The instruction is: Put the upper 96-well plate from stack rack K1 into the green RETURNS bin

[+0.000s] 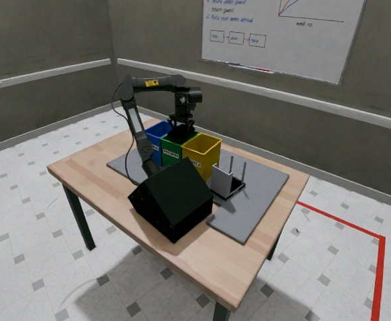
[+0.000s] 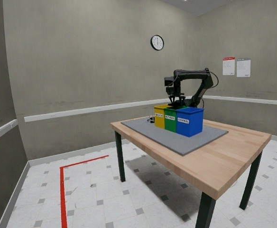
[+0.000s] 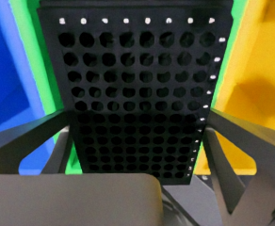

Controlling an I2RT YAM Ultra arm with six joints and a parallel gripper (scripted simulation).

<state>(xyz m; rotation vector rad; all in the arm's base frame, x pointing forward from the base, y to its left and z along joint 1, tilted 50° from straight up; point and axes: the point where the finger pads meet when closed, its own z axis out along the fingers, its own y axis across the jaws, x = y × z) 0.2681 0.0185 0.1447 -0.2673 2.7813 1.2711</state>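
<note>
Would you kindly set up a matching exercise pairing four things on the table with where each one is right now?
Things:
1. 96-well plate
2. green bin
3. blue bin
4. stack rack K1

Places:
A. between the other two bins
B. on the mat beside the yellow bin
C. clamped in the tool, over the green bin
D. at the end of the row nearest the arm's base

Pairs: 1-C, 2-A, 3-D, 4-B

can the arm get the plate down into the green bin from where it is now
Probably yes: the gripper, shut on the 96-well plate, hangs right over the green bin, whose open top shows nothing blocking it.
</note>
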